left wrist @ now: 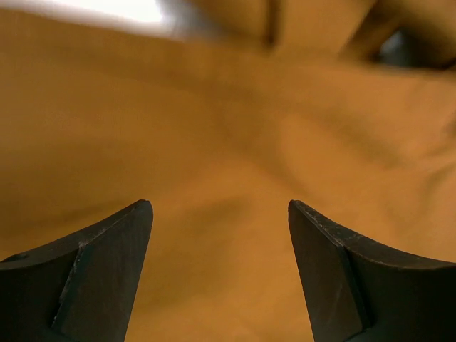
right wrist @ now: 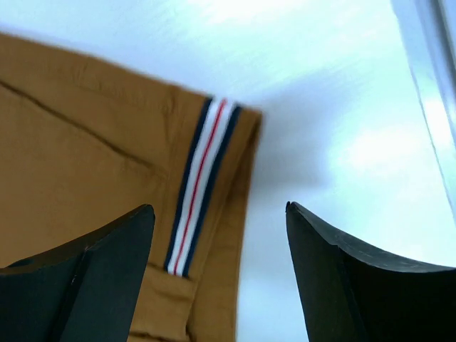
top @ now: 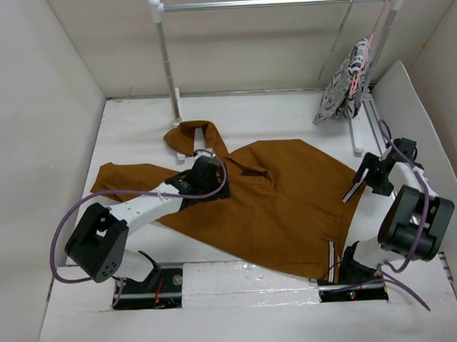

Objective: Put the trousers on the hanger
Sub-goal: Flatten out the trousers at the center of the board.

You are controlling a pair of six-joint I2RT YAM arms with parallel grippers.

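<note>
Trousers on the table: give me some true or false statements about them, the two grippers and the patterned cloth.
1. The trousers lie spread on the table. True.
2. The left gripper is shut on the fabric. False: its fingers stand open, with the brown cloth showing between them.
3. In the right wrist view, the striped trim shows between the open fingers of the right gripper. True.
4. The patterned cloth lies on top of the trousers. False: it hangs at the right end of the rail, apart from them.
</note>
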